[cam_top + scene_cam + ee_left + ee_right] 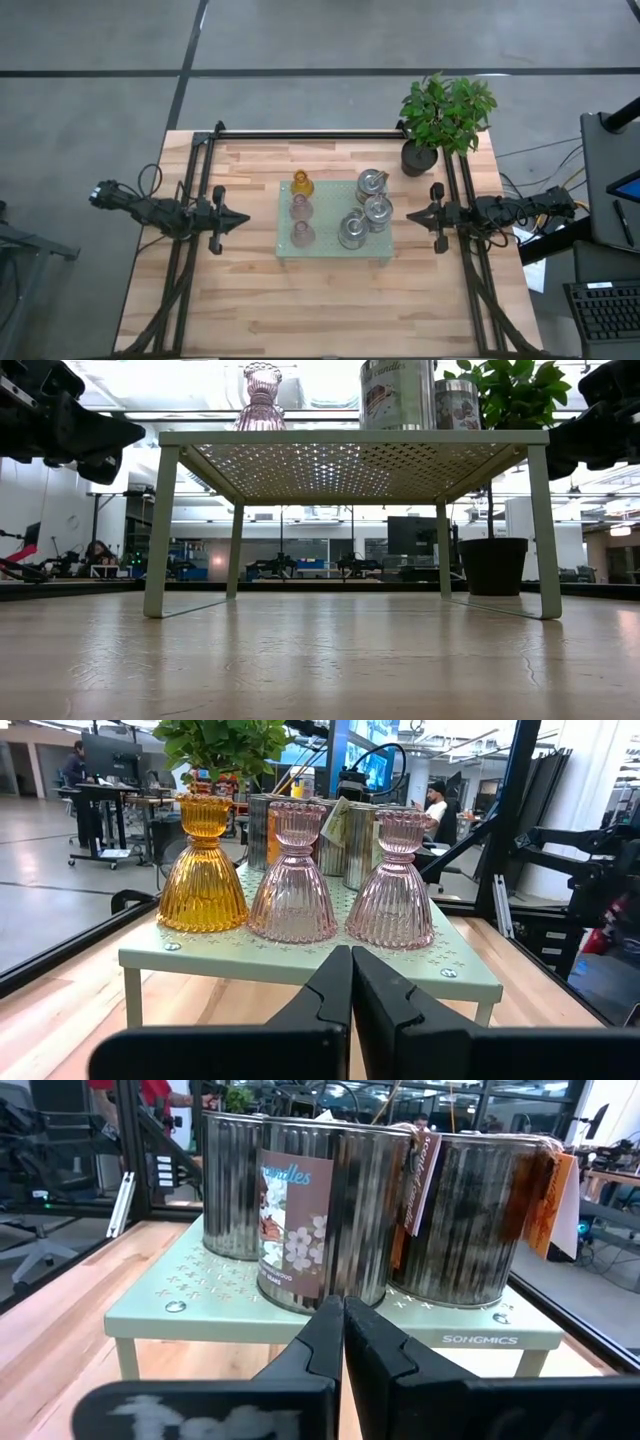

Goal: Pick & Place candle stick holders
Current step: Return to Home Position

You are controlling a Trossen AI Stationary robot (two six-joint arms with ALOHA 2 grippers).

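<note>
A pale green tray on legs (334, 255) stands at the table's middle. On its left part stand an amber holder (302, 184) and two pale pink holders (300, 207) (302, 235), bases down; they also show in the left wrist view (203, 870) (292, 875) (392, 880). On its right part stand three silvery tins (371, 184) (379, 212) (352, 231), seen close in the right wrist view (330, 1215). My left gripper (244, 219) is shut and empty, left of the tray. My right gripper (410, 214) is shut and empty, right of the tray.
A potted green plant (440, 115) stands at the table's far right corner. Dark frame rails (300, 133) run along the far edge and both sides. Bare wood lies in front of the tray (330, 310). People and desks show in the room beyond.
</note>
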